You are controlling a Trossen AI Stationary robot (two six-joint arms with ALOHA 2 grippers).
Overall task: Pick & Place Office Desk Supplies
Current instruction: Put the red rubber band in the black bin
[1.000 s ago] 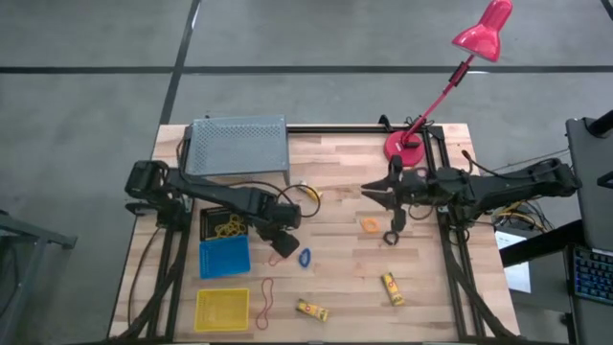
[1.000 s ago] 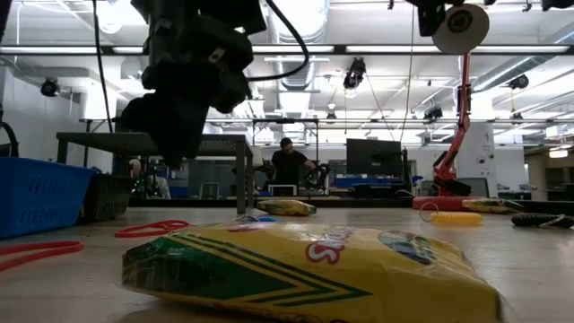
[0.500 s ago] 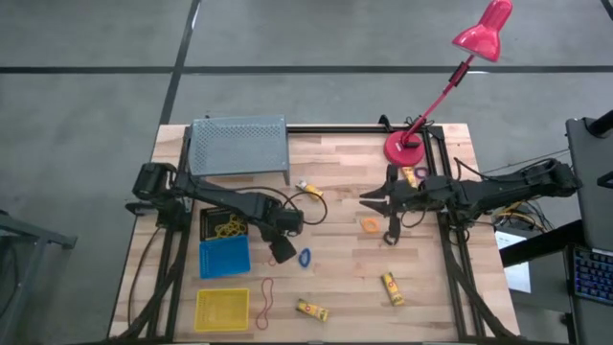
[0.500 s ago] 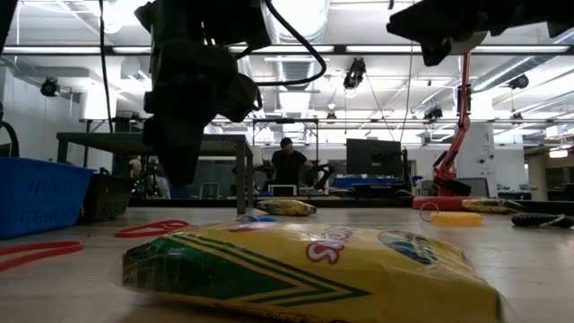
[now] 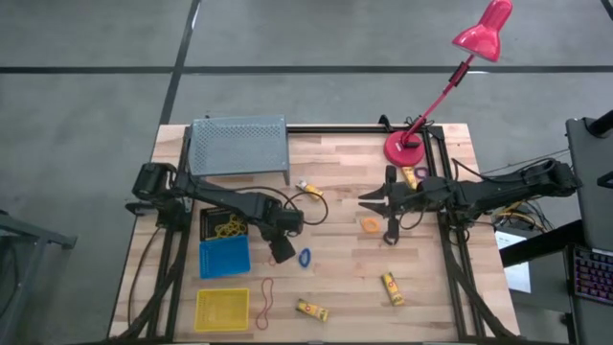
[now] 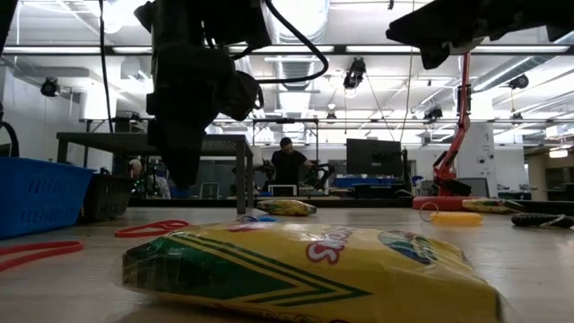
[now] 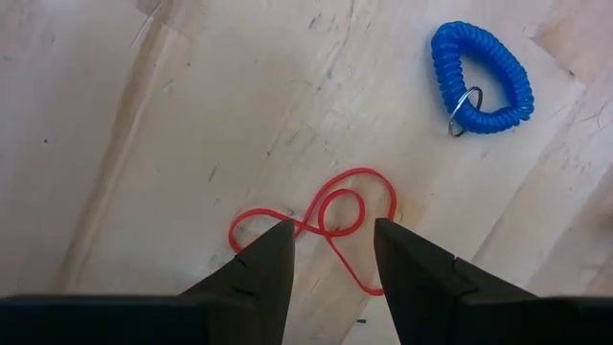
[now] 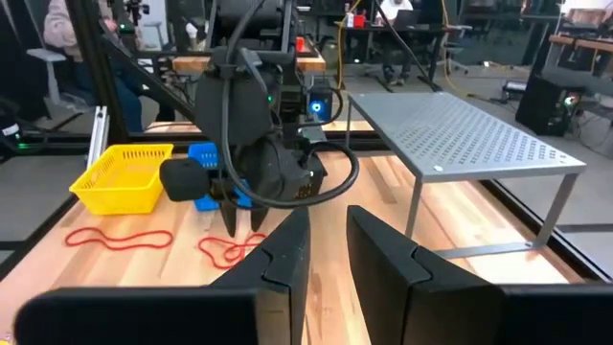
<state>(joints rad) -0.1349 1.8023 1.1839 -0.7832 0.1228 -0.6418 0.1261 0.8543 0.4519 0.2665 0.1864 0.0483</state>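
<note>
1 parted left tool (image 7: 331, 251) just above red rubber-band loop (image 7: 326, 215).

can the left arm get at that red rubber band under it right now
Probably yes. The left gripper hangs right over the twisted red band with its fingers open and straddling one loop. Nothing covers the band; the blue coil ring lies well apart. The thin band lies flat on the wood, so pinching it may be fiddly.

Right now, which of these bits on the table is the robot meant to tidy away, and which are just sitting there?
To tidy:
red rubber band beneath the open left gripper
blue coil ring
second red band
orange ring
crayon packs

Just there:
pink lamp
grey mesh shelf
blue bin
yellow bin
</note>
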